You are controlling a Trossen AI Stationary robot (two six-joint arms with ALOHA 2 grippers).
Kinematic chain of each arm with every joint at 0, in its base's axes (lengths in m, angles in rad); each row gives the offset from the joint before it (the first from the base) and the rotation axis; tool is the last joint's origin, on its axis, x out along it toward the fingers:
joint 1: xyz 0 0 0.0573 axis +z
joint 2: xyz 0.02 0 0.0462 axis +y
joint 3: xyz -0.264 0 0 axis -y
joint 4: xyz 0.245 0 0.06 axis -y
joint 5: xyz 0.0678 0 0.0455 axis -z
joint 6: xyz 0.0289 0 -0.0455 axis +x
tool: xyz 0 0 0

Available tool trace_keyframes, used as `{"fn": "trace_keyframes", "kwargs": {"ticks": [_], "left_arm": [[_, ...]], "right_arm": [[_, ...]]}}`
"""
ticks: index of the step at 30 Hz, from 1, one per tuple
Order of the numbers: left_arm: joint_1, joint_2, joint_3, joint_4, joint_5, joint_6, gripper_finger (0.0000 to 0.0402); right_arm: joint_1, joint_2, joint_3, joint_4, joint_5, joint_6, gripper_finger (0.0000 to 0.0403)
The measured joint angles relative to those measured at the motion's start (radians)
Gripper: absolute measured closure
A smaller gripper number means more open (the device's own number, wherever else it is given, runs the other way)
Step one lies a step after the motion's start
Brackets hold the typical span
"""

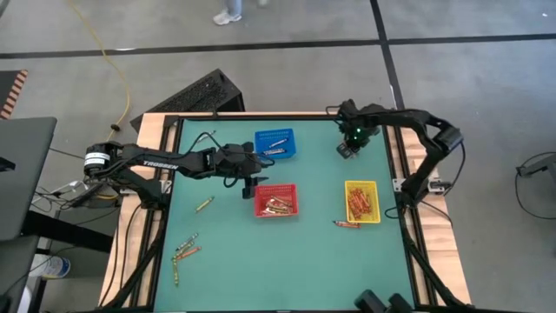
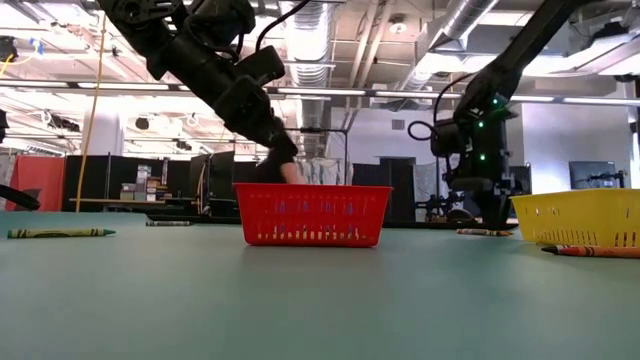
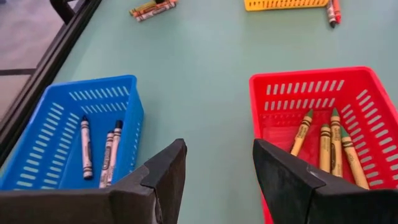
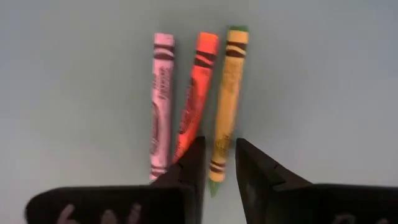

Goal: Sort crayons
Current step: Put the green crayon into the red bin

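Three crayons lie side by side on the green table below my right gripper (image 4: 219,146): a pink one (image 4: 160,106), an orange-red one (image 4: 193,93) and a yellow-green one (image 4: 227,99). That gripper (image 1: 347,149) points down near the table's far right, with a narrow gap between its fingers over the yellow-green crayon's end. My left gripper (image 3: 217,149) stands open above bare table between the blue basket (image 3: 68,130) and the red basket (image 3: 323,118), holding nothing. The blue basket holds three grey crayons (image 3: 99,149). The red basket holds several yellowish ones (image 3: 326,146).
A yellow basket (image 1: 362,201) of orange crayons sits at the right, with a red crayon (image 1: 347,224) beside its near edge. Loose crayons lie at the left (image 1: 204,204) and near left (image 1: 185,248). A black frame (image 1: 149,130) rims the green surface.
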Motion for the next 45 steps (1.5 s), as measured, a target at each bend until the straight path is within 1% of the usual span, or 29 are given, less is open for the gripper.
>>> {"fn": "trace_keyframes", "kwargs": {"ticks": [4,6,12,17,19,22,25,28,31,33,35,38,40,43,45], "left_arm": [[0.0,0.0,0.0,0.002,-0.013,0.011,0.0226],[0.0,0.0,0.0,0.001,-0.014,0.011,0.0226],[0.0,0.0,0.0,-0.001,-0.014,0.006,0.0226],[0.0,0.0,0.0,-0.015,-0.014,-0.005,0.0226],[0.0,-0.004,0.0,-0.032,-0.014,-0.007,0.0226],[0.0,-0.044,0.0,-0.065,-0.014,-0.011,0.0226],[0.0,-0.109,-0.002,-0.089,-0.014,-0.011,0.0226],[0.0,-0.17,-0.022,-0.088,-0.019,-0.007,0.0226],[-0.001,-0.228,-0.064,-0.099,-0.09,-0.022,0.0226],[0.0,-0.264,-0.084,-0.145,-0.149,-0.061,0.0226],[0.0,-0.292,-0.089,-0.24,-0.2,-0.119,0.0226],[0.0,-0.321,-0.089,-0.363,-0.198,-0.228,0.0226],[-0.001,-0.335,-0.089,-0.42,-0.156,-0.298,0.0226],[-0.01,-0.342,-0.089,-0.479,-0.063,-0.395,0.0226],[-0.026,-0.344,-0.089,-0.528,-0.023,-0.442,0.0226]], "right_arm": [[0.0,0.033,0.005,0.022,0.001,-0.004,0.0319],[0.002,0.048,0.005,0.022,0.001,-0.008,0.0329],[0.003,0.055,0.004,0.018,0.005,-0.003,0.0392],[0.004,-0.036,-0.008,0.044,0.027,-0.002,0.0396],[0.008,-0.11,-0.002,0.051,0.031,0.0,0.0399],[0.032,-0.215,-0.003,0.046,0.035,0.0,0.04],[0.107,-0.318,-0.002,0.074,0.011,-0.015,0.04],[0.215,-0.393,-0.002,0.138,-0.094,-0.041,0.04],[0.37,-0.417,-0.001,0.261,-0.176,-0.052,0.04],[0.475,-0.416,-0.001,0.33,-0.186,-0.063,0.0401],[0.581,-0.394,-0.001,0.408,-0.187,-0.085,0.0401],[0.707,-0.341,-0.001,0.508,-0.186,-0.103,0.0401],[0.771,-0.292,0.017,0.561,-0.186,-0.109,0.0401],[0.828,-0.193,0.081,0.548,-0.189,-0.114,0.0401],[0.851,-0.121,0.135,0.515,-0.187,-0.115,0.0401]]}}
